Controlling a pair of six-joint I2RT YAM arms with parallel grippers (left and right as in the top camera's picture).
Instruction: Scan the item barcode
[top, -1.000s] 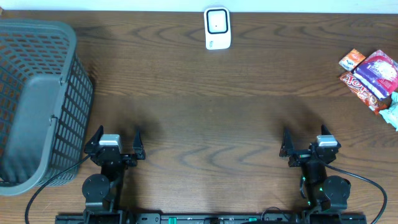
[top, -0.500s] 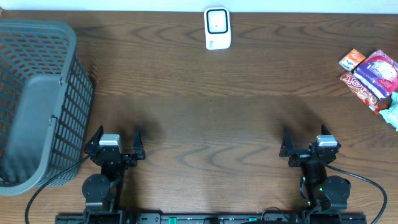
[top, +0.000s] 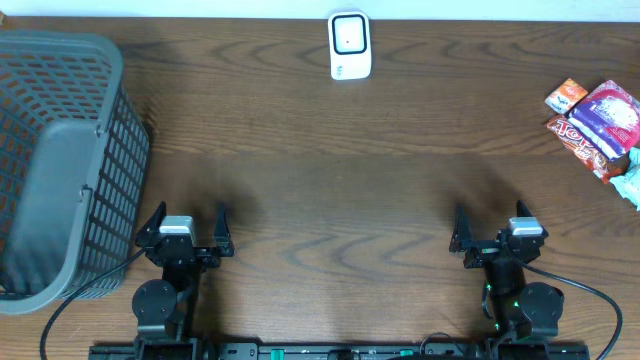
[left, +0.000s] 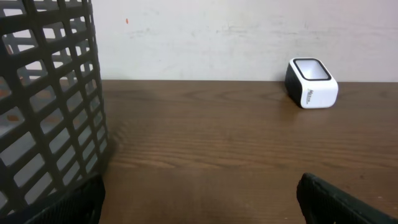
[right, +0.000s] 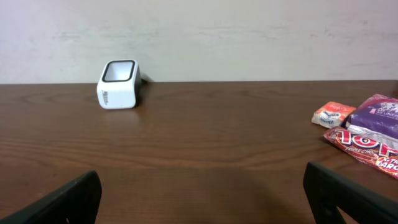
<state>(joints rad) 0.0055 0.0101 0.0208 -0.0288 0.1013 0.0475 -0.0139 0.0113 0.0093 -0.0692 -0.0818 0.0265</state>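
Note:
A white barcode scanner (top: 349, 45) with a dark window stands at the table's far edge; it also shows in the left wrist view (left: 311, 83) and the right wrist view (right: 118, 84). Snack packets lie at the far right: a purple packet (top: 612, 116), a red packet (top: 578, 138) and a small orange packet (top: 565, 96), seen again from the right wrist (right: 376, 115). My left gripper (top: 189, 226) and right gripper (top: 490, 225) rest near the front edge, both open and holding nothing, far from scanner and packets.
A large grey mesh basket (top: 60, 165) fills the left side, close beside my left gripper; its wall fills the left of the left wrist view (left: 46, 106). A pale green packet edge (top: 630, 185) pokes in at the right border. A white wall runs behind the table.

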